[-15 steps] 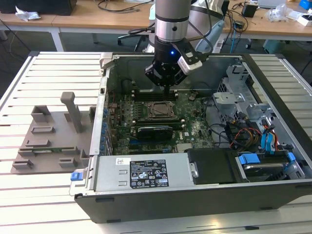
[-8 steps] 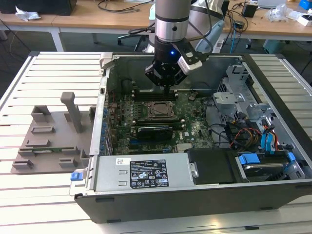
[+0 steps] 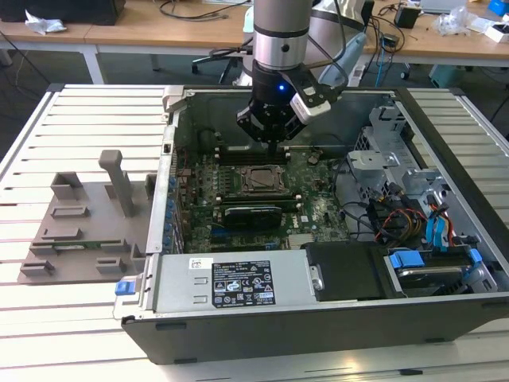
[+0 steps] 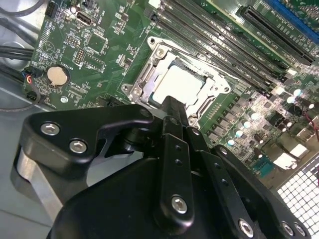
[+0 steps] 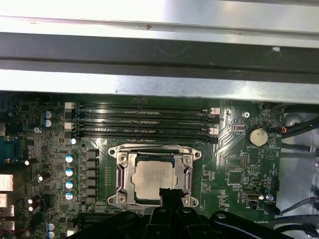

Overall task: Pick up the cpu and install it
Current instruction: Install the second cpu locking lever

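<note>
The cpu (image 5: 148,180), a pale silver square, lies flat inside the metal socket frame (image 5: 121,175) on the green motherboard (image 5: 234,169). In the second wrist view the cpu (image 4: 180,83) sits just beyond my black fingertips (image 4: 174,105). My gripper (image 3: 270,142) hangs inside the open computer case, a little above the socket (image 3: 259,180) and toward its far side. The fingers look pressed together with nothing between them. In the first wrist view the gripper (image 5: 169,194) tip overlaps the socket's near corner.
Memory slots (image 5: 142,122) run beside the socket, and a coin battery (image 5: 258,135) lies near it. A grey plastic tray (image 3: 79,215) rests at the exterior view's left. The power supply (image 3: 238,282), drive cage and cables (image 3: 398,215) crowd the case.
</note>
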Robot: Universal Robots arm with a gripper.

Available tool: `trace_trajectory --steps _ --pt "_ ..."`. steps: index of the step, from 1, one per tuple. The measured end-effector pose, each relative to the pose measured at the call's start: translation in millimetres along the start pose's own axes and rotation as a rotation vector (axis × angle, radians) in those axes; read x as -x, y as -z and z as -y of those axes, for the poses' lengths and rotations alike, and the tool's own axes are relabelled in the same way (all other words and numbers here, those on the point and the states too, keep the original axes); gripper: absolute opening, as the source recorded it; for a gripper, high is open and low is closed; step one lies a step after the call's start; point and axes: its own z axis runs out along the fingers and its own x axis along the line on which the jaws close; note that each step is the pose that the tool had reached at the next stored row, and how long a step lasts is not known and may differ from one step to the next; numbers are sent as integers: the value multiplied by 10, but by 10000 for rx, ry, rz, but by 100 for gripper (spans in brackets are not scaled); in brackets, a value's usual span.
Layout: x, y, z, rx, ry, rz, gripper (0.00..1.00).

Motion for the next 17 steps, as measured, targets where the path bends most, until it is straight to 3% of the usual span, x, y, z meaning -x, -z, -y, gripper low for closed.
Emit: trace_trajectory --steps 2,7,10,13,17 --pt "-1 -1 19 0 0 0 10" --pt "-11 -25 203 40 -2 1 10" --pt "-16 -32 281 50 -1 3 10" --pt "-19 -36 329 50 -1 2 10" --pt "-25 -44 424 121 -3 5 10"
